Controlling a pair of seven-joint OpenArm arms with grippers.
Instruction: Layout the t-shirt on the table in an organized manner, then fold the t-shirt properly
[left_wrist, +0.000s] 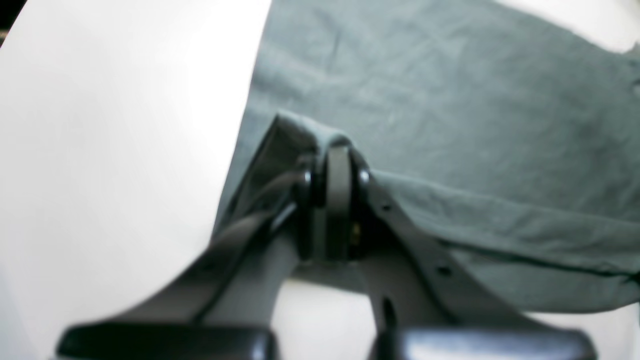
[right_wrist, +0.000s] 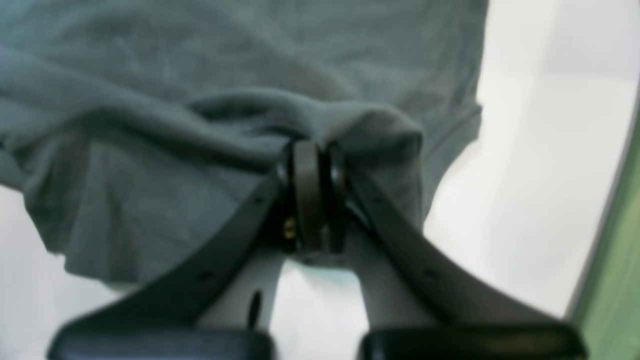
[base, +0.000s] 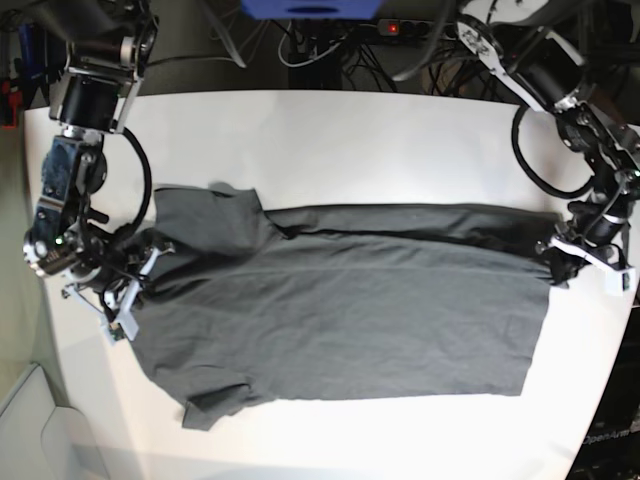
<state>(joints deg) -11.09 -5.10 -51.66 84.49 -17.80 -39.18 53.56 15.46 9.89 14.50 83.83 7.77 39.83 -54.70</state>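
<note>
T-shirt (base: 340, 310) lies spread on the white bench (base: 380, 140), left fingers (left_wrist: 336, 165) pinched on its hem corner, right fingers (right_wrist: 310, 155) clamped on bunched shoulder fabric

No text, label, brand or number can be read anywhere in these views. The t-shirt (base: 340, 315) shows plain grey cloth. The surface (base: 380, 140) beneath it bears no markings.
</note>
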